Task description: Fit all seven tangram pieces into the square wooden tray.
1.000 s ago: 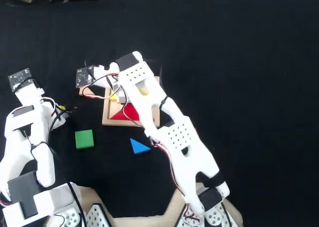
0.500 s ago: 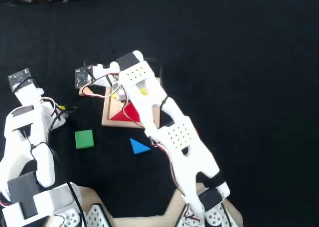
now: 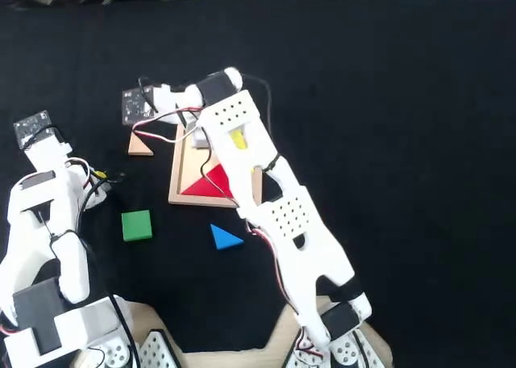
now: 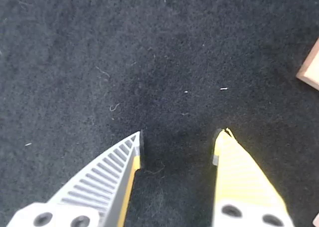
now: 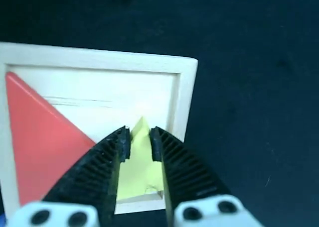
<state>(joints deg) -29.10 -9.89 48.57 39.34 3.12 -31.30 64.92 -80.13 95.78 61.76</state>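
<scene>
We hold the yellow piece (image 5: 141, 174) pinched in our right pincer (image 5: 139, 132), over a corner of the tray (image 5: 99, 57); red triangle (image 5: 40, 137) beside it, seated; green square (image 3: 136, 225), blue triangle (image 3: 226, 237), tan triangle (image 3: 139, 146) wait outside; left pincer (image 4: 179, 137) spread, empty.

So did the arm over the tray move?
Yes. The right arm rose a little; the green square stayed put. Its gripper holds the yellow piece over the tray.
</scene>
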